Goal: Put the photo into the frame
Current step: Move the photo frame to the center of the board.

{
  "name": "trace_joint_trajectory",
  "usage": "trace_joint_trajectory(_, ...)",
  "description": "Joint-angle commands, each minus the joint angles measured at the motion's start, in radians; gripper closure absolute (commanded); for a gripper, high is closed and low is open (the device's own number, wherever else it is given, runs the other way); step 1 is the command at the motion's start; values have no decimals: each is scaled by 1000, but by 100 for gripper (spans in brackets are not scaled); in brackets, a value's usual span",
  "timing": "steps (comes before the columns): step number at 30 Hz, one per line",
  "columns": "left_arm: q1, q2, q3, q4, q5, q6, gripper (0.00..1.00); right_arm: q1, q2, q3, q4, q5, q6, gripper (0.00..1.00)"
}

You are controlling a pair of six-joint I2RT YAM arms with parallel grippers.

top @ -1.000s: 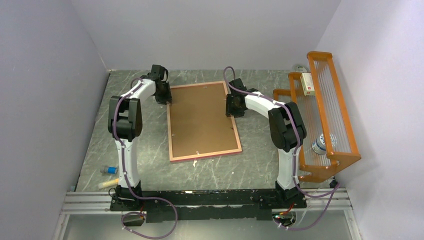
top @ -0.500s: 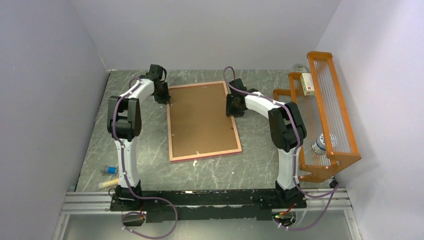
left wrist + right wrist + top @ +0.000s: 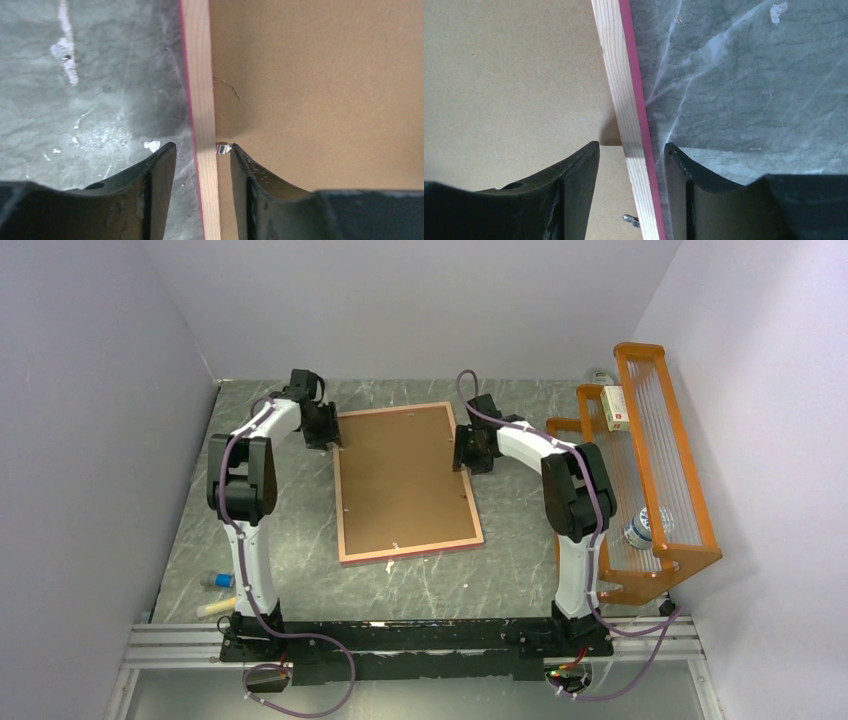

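Note:
The frame [image 3: 410, 548] lies face down on the table, pale wood back up with a pink edge showing, and a brown backing board [image 3: 400, 475] fills it. The photo is hidden. My left gripper [image 3: 325, 430] stands open astride the frame's left rail [image 3: 200, 75], its left finger apart from the pink edge. Its right finger [image 3: 240, 165] is beside a small metal tab [image 3: 222, 148]. My right gripper [image 3: 470, 452] stands open astride the right rail [image 3: 616, 65], with a gap on each side. A metal tab [image 3: 630, 219] sticks out near its inner finger.
An orange wire rack [image 3: 650, 470] stands along the right wall, holding a white box [image 3: 615, 407] and a can [image 3: 645, 527]. Two small items, one blue [image 3: 215, 580] and one yellow [image 3: 218, 607], lie at the near left. Walls close in on three sides.
Both arms have barely moved, and their grippers stay at the frame's side rails. The frame and backing board have not moved.

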Motion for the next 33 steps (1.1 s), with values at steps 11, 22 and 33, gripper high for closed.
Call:
trace_joint_trajectory(11, 57, -43, -114, 31, 302, -160, 37, -18, 11, 5, 69, -236, 33, 45)
trace_joint_trajectory(22, 58, -181, -370, 77, 427, -170, 36, 32, -105, -175, 115, -283, 107, 45)
trace_joint_trajectory(33, 57, -474, -651, 90, 334, -215, 33, 104, -296, -277, -98, -12, 196, 43)
